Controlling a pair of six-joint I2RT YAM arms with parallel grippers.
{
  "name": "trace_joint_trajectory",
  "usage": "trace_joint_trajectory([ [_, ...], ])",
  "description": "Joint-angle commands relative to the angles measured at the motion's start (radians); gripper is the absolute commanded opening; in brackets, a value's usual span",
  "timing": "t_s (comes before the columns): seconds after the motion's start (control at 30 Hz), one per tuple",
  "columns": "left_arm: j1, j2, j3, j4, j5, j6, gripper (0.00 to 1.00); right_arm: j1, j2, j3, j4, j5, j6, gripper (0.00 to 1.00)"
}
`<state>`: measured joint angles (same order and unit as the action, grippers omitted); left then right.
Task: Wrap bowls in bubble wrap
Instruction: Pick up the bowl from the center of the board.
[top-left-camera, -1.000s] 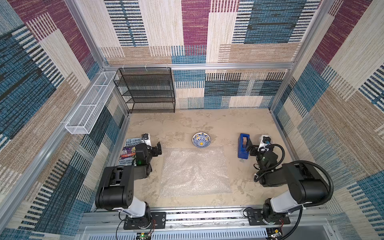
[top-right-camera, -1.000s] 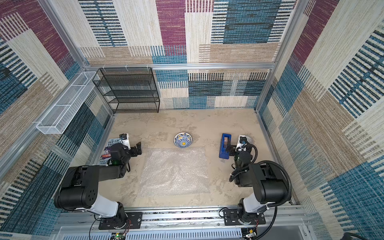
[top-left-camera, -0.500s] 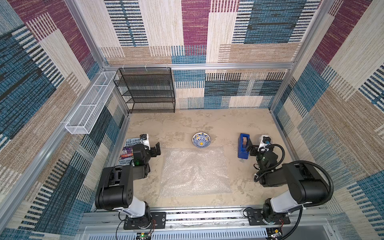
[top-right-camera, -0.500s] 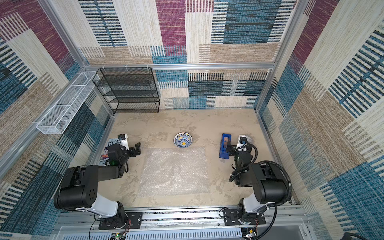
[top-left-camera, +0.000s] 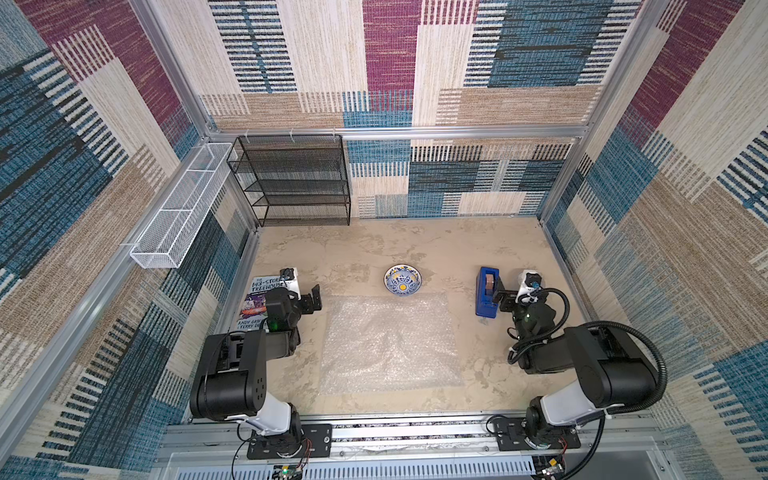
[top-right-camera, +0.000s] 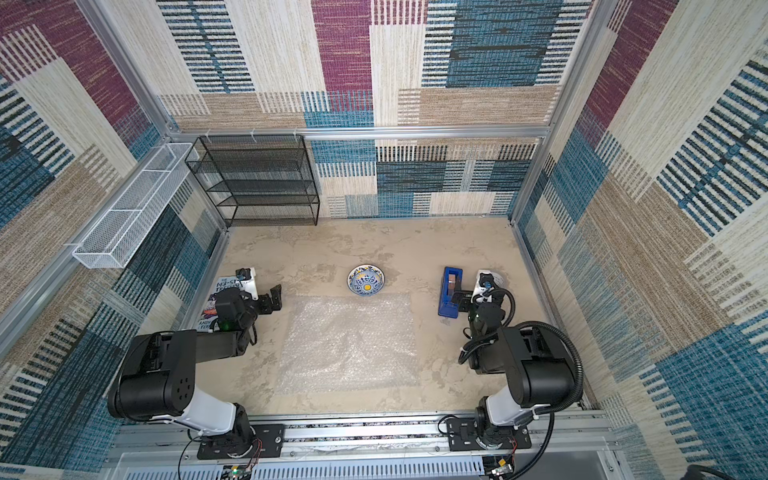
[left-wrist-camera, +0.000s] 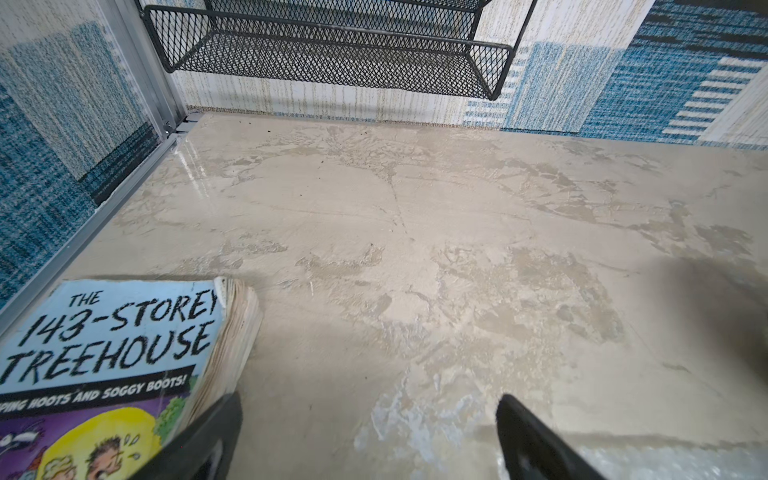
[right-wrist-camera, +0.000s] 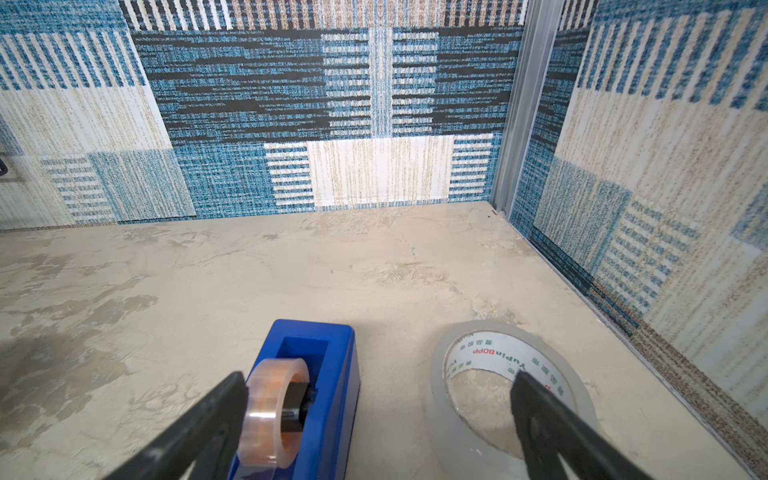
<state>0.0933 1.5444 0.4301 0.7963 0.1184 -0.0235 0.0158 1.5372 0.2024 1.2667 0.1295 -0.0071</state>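
The bowl (top-left-camera: 402, 280) (top-right-camera: 366, 280), white with a blue pattern and a yellow centre, sits upright on the table just beyond the far edge of the bubble wrap (top-left-camera: 388, 343) (top-right-camera: 349, 340). The wrap lies flat in the middle of the table. My left gripper (top-left-camera: 311, 297) (top-right-camera: 274, 297) (left-wrist-camera: 370, 405) hovers low and open left of the wrap's far corner, nothing between its fingers. My right gripper (top-left-camera: 500, 297) (top-right-camera: 461, 299) (right-wrist-camera: 379, 380) is open to the right of the wrap, straddling a tape dispenser and a tape roll without holding either. Neither wrist view shows the bowl.
A paperback book (top-left-camera: 262, 299) (left-wrist-camera: 104, 353) lies by the left wall under the left arm. A blue tape dispenser (top-left-camera: 487, 293) (right-wrist-camera: 328, 374) and a clear tape roll (right-wrist-camera: 490, 353) sit at the right. A black mesh rack (top-left-camera: 291, 183) (left-wrist-camera: 332, 54) hangs on the back wall at the left; a white wire basket (top-left-camera: 178, 208) hangs on the left wall.
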Motion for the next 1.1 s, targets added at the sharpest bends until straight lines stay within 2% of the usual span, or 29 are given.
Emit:
trace_joint_trajectory([
  [0.0, 0.0, 0.002, 0.002, 0.021, 0.014, 0.0, 0.99, 0.001, -0.001, 0.001, 0.031, -0.011, 0.004, 0.99],
  [0.13, 0.0, 0.0, 0.001, 0.02, 0.013, 0.0, 0.99, 0.001, -0.003, 0.002, 0.03, -0.011, 0.004, 0.99],
  [0.23, 0.0, -0.008, 0.015, -0.002, 0.055, 0.018, 0.99, 0.001, -0.004, -0.003, 0.036, -0.011, 0.004, 0.99],
  [0.3, 0.0, -0.068, 0.046, -0.114, 0.08, 0.025, 0.99, 0.001, -0.033, 0.014, -0.01, 0.0, 0.006, 0.99],
  [0.4, 0.002, -0.19, 0.099, -0.343, -0.081, -0.057, 0.99, 0.0, -0.136, 0.104, -0.246, 0.024, 0.008, 0.99],
  [0.43, 0.002, -0.224, 0.096, -0.355, -0.092, -0.068, 0.99, 0.003, -0.171, 0.132, -0.313, 0.047, 0.015, 0.99],
  [0.5, 0.002, -0.265, 0.064, -0.298, -0.081, -0.097, 0.99, -0.003, -0.228, 0.22, -0.499, 0.094, 0.125, 0.99],
  [0.57, 0.003, -0.293, 0.057, -0.3, -0.097, -0.183, 0.99, 0.0, -0.243, 0.336, -0.704, 0.093, 0.181, 0.99],
  [0.67, 0.003, -0.311, 0.136, -0.487, -0.057, -0.331, 0.99, 0.013, -0.268, 0.435, -0.887, 0.032, 0.254, 0.99],
  [0.77, -0.006, -0.281, 0.214, -0.587, 0.176, -0.431, 0.99, 0.069, -0.252, 0.571, -1.081, -0.105, 0.308, 0.99],
  [0.87, -0.105, -0.261, 0.292, -0.693, 0.241, -0.446, 0.99, 0.177, -0.196, 0.728, -1.266, -0.201, 0.359, 0.99],
  [1.0, -0.28, -0.25, 0.362, -0.868, 0.267, -0.484, 0.99, 0.345, -0.11, 0.913, -1.509, -0.209, 0.367, 0.94],
  [1.07, -0.323, -0.252, 0.358, -0.929, 0.288, -0.522, 0.99, 0.379, -0.082, 0.932, -1.527, -0.302, 0.398, 0.91],
])
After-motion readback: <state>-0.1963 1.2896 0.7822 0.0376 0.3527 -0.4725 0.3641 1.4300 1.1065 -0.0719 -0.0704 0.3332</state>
